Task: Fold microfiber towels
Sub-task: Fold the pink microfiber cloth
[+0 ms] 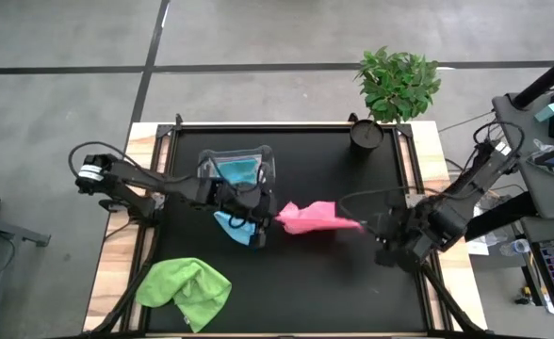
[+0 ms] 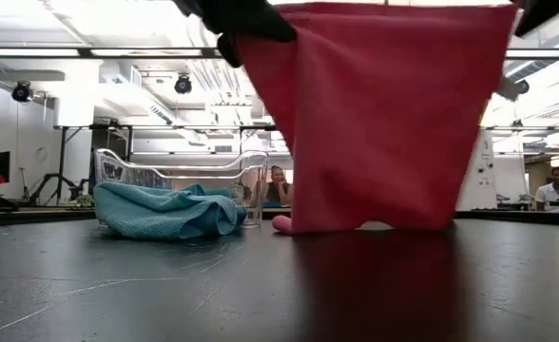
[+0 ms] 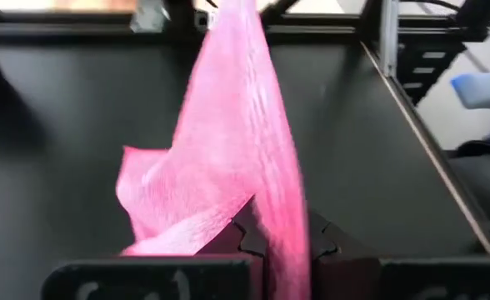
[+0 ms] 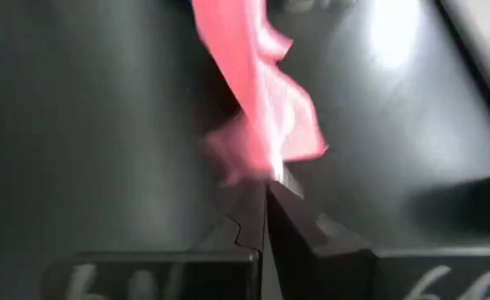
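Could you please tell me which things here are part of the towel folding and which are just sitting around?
Part of the job: pink towel, held by the left claw and right claw; blue towels; green towel.

Just lying about: clear tub; potted plant.

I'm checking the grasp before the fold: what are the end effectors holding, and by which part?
Both hold the pink towel: the left end effector and right end effector each pinch an opposite top corner.

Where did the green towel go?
In the high view the lime green towel lies crumpled at the table's near-left corner, on the left arm's side, apart from the pink towel stretched at mid-table and the blue towel by the clear tub.
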`<state>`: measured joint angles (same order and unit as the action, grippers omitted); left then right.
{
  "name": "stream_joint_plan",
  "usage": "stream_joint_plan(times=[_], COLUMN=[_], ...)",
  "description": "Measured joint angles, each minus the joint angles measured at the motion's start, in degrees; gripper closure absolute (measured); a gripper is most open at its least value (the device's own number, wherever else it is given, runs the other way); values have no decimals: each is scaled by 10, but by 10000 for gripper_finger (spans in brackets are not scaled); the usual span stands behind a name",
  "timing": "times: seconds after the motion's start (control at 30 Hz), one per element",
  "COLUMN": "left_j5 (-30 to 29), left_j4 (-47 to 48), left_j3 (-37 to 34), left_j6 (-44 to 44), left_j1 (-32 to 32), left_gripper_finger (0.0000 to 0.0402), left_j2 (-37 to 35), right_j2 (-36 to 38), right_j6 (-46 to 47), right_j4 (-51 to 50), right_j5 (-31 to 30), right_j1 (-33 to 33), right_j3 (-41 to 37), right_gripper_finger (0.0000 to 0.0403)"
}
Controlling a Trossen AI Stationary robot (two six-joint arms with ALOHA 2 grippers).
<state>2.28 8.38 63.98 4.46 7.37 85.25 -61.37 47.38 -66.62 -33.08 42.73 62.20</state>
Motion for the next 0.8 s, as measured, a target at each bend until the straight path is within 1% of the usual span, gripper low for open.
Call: stream_joint_plan(times=[0.1,0.23,0.3,0.4,0.43,0.5,0.6,0.7,0.8], left_j5=[0,0,-3,-42,-63,-106,-153,-165,-175], left_j4=[-33,-34,-34,-35,-35,-41,-63,-75,-75], left_j3=[-23,-26,-26,-26,-26,-26,-26,-26,-26], left_j6=[20,26,31,58,66,73,77,87,93], left_j1=[16,24,24,24,24,23,18,9,0], left_gripper_finger=[402,402,402,402,402,402,402,402,402], left_j2=[0,0,0,0,0,1,1,1,1], right_j2=[-21,-42,-51,-72,-81,-105,-148,-196,-246], right_j6=[32,55,71,114,108,76,51,17,-53], right_j4=[6,20,24,43,59,96,148,195,244], right_j5=[18,11,-37,-125,-138,-141,-148,-162,-189], right_j1=[16,35,40,41,41,39,21,-1,-13], right_j3=[-4,-5,-5,-7,-9,-13,-15,-19,-28], right_gripper_finger=[395,395,394,394,394,388,368,338,307])
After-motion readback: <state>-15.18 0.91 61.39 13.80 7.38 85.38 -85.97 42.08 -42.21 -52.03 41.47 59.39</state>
